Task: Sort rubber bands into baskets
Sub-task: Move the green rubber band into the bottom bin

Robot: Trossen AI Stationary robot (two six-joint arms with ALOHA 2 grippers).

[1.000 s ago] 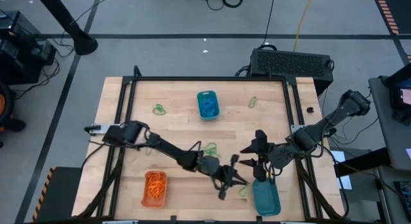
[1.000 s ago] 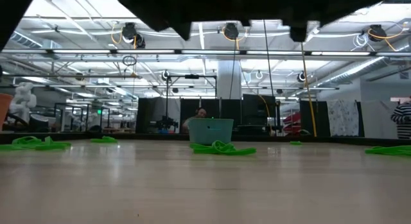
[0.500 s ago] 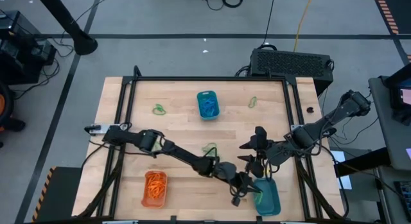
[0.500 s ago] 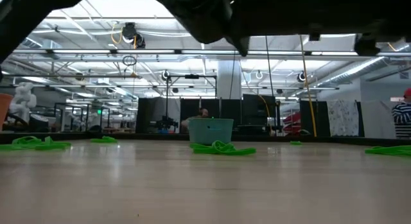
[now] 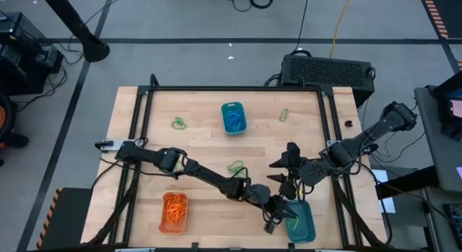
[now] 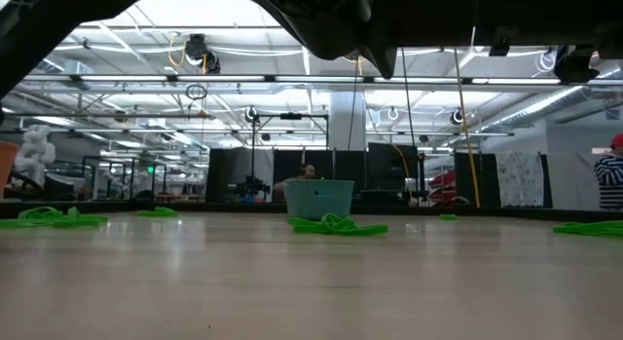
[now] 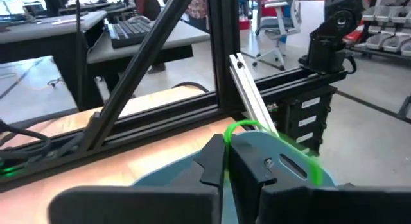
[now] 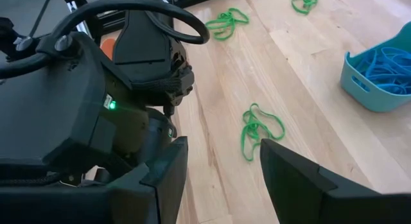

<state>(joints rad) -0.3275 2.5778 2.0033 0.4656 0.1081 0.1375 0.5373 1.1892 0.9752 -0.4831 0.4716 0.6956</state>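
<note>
My left gripper (image 7: 226,161) is shut on a green rubber band (image 7: 243,126) and stands over the near-right teal basket (image 5: 302,224), which also shows in the left wrist view (image 7: 298,153). In the high view my left gripper (image 5: 278,214) is at that basket's left rim. My right gripper (image 5: 286,174) is open and empty, just beyond that basket; it also shows in the right wrist view (image 8: 221,176). A second teal basket (image 5: 232,117) with blue bands stands at the far middle. An orange basket (image 5: 173,212) with orange bands stands near left. Loose green bands (image 5: 236,167) lie on the table. My left gripper pinches the green rubber band between its two shut fingers. One loop of the band (image 7: 239,125) arches out past the fingertips and another part (image 7: 314,171) trails along the finger's side. The band is lifted clear, above the teal basket.
More green bands lie at the far left (image 5: 178,123) and far right (image 5: 284,115), and one to the left of my right gripper (image 8: 257,128). A black frame rail (image 7: 160,115) runs along the table's edge. Black cables hang by the arms.
My left gripper has gone toward the table's right edge and a little nearer, from the bare wood to the left rim of the near-right teal basket, staying shut.
</note>
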